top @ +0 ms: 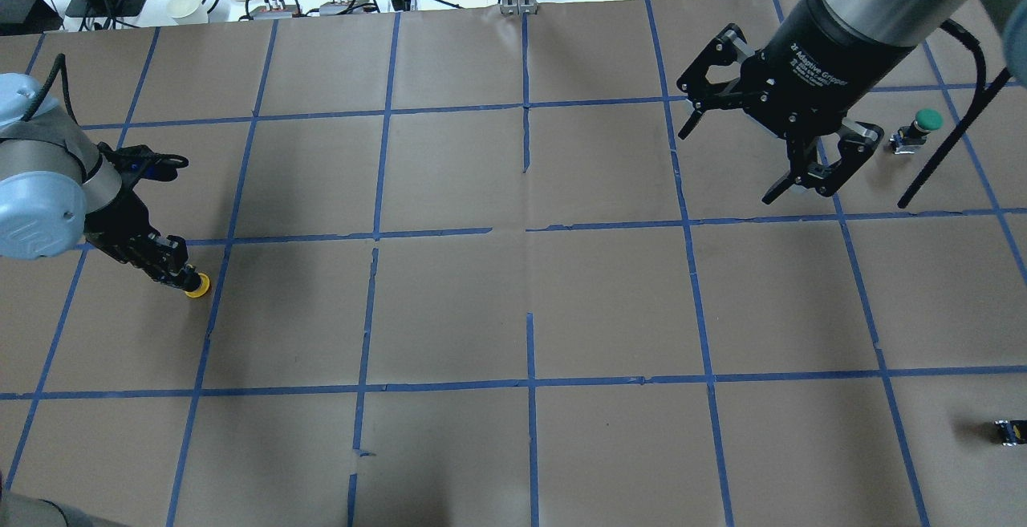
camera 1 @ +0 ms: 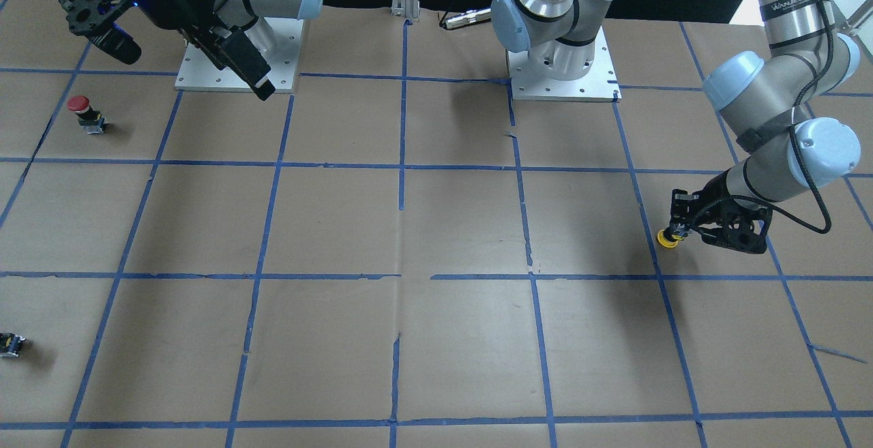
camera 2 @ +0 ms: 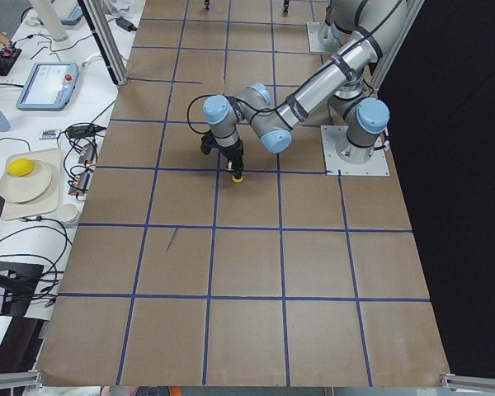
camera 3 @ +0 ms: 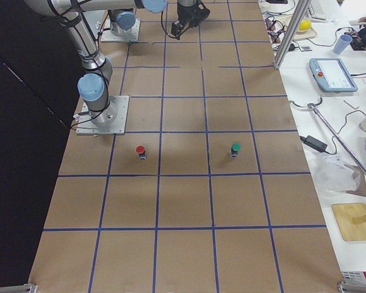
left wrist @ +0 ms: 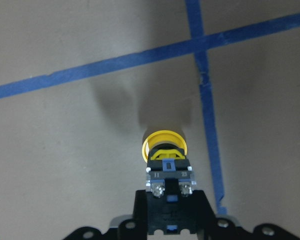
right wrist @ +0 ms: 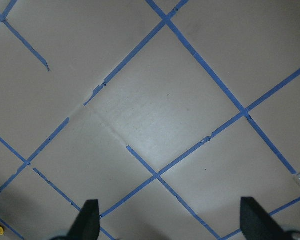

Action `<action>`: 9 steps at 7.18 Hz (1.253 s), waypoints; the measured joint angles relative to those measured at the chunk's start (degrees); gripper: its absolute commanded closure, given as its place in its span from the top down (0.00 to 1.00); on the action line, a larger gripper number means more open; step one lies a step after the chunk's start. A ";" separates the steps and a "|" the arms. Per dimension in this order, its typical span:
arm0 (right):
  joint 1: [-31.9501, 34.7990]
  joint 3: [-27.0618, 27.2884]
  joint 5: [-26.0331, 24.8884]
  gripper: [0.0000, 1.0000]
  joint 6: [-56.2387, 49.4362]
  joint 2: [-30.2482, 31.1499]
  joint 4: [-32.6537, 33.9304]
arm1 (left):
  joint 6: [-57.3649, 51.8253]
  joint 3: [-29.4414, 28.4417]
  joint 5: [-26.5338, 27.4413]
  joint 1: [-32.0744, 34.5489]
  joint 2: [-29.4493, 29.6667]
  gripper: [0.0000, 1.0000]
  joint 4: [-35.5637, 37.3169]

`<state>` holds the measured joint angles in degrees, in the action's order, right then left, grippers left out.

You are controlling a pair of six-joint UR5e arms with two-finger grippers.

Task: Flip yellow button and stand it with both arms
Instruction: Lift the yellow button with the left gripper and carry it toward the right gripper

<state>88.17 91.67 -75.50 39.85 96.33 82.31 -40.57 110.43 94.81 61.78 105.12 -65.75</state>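
Observation:
The yellow button (left wrist: pixel 164 146) has a round yellow cap on a black-and-grey body. My left gripper (left wrist: pixel 169 197) is shut on its body, with the cap pointing down at the brown table, next to a blue tape line. I cannot tell whether the cap touches the table. The button also shows in the overhead view (top: pixel 196 285) at the far left and in the front view (camera 1: pixel 667 239). My right gripper (top: pixel 730 164) is open and empty, high above the table's right side. Its fingertips (right wrist: pixel 90 220) stand wide apart in the right wrist view.
A red-capped button (camera 1: pixel 85 112) stands near the right arm's base. A green-capped button (top: pixel 923 122) stands just right of the right gripper. The red-capped button's body shows at the right edge of the overhead view. Blue tape divides the brown paper table (top: pixel 529 302) into squares.

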 measured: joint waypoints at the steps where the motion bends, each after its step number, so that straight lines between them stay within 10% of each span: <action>1: -0.06 0.00 0.32 1.00 0.20 0.01 0.02 | 0.04 -0.13 -4.37 0.38 -0.38 0.13 -2.54; 9: -3.64 0.11 3.85 1.00 4.09 -0.21 -1.30 | 19.85 -0.67 -58.05 21.34 -11.45 0.08 -22.26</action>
<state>84.53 91.78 -71.65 43.93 96.13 81.01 -20.73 109.76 36.76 83.12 93.67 -88.01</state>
